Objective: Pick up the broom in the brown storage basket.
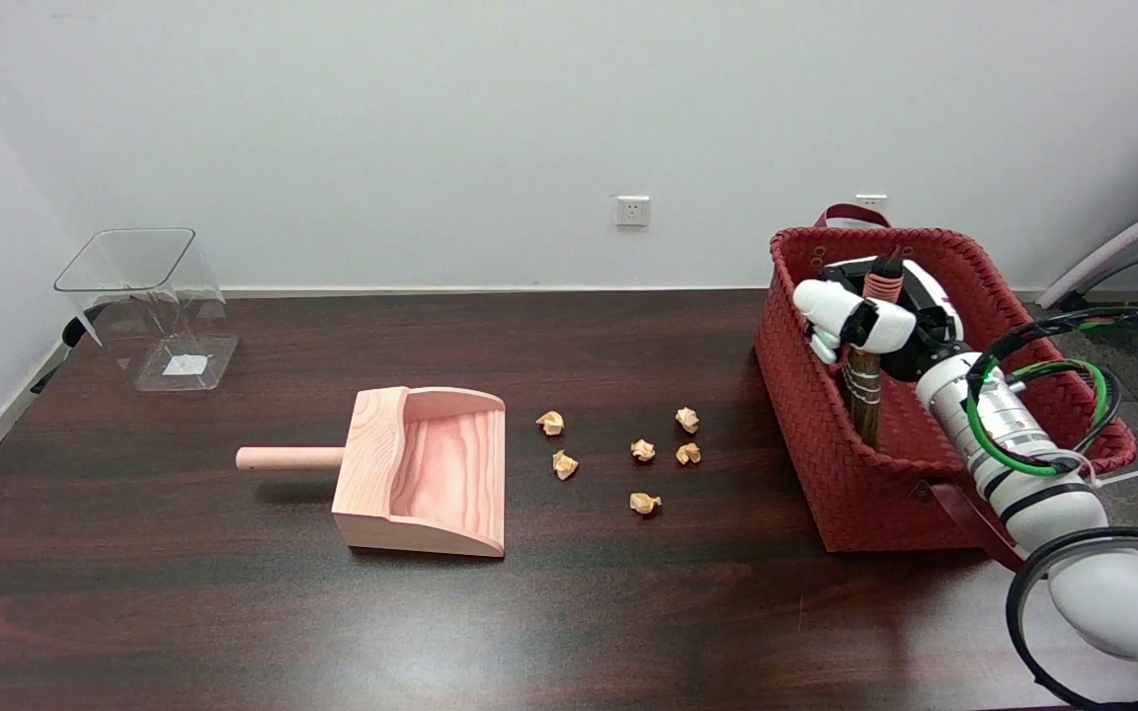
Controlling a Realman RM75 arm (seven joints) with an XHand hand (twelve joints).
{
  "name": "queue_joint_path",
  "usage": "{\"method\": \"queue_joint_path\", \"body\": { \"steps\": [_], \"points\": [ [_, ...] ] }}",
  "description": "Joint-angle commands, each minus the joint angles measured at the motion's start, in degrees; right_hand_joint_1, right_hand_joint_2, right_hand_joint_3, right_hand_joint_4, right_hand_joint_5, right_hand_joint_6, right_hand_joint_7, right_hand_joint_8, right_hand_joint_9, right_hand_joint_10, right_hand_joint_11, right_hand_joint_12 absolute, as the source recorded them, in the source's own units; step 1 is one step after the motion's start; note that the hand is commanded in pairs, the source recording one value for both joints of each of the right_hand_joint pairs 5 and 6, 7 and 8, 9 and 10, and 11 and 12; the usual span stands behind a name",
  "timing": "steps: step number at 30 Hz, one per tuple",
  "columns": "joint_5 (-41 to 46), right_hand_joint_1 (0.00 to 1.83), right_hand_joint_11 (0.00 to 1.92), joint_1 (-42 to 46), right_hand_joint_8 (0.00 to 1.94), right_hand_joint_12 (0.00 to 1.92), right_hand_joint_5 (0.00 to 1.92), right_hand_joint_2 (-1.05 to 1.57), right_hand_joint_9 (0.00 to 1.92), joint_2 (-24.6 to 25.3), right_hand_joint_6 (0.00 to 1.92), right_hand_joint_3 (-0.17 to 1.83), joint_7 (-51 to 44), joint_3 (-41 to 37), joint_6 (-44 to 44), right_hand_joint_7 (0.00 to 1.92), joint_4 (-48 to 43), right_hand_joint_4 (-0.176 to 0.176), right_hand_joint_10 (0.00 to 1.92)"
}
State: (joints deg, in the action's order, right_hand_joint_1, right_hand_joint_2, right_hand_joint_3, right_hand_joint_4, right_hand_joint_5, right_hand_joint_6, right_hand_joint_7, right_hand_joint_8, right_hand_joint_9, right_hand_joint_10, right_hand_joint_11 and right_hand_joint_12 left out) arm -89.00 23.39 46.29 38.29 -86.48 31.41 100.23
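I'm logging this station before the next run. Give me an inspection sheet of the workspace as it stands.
Surface: dark wooden table, glossy.
Job's things: broom stands upright in the brown storage basket at the table's right end.
Clutter: wooden dustpan; paper scraps beside it; clear plastic bin at far left.
Hands: right hand grips the broom's handle.
Cables: green and black cables loop around the right arm.
Surroundings: white wall, wall socket, chair at right.
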Motion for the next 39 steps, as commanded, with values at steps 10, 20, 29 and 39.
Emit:
{"method": "queue_joint_path", "body": {
  "steps": [10,20,29,39],
  "points": [
    [0.2,1.11,1.92,-0.8,1.92,1.92,1.92,-0.39,1.92,0.0,1.92,1.07,0.1,0.1,0.6,1.92,-0.6,0.000,1.92],
    [0.2,1.31,1.92,-2.3,1.92,1.92,1.92,0.50,1.92,0.2,1.92,0.98,0.1,1.4,2.0,1.92,-1.2,0.000,1.92],
    [0.2,1.35,1.92,-3.2,1.92,1.92,1.92,0.65,1.92,0.3,1.92,1.02,0.1,1.4,2.1,1.92,-0.9,0.000,1.92],
    [2.9,1.36,1.92,-7.5,1.92,1.92,1.92,0.73,1.92,-1.2,1.92,1.02,-1.0,-2.5,-3.9,1.92,2.3,0.000,1.92]
  ]
}}
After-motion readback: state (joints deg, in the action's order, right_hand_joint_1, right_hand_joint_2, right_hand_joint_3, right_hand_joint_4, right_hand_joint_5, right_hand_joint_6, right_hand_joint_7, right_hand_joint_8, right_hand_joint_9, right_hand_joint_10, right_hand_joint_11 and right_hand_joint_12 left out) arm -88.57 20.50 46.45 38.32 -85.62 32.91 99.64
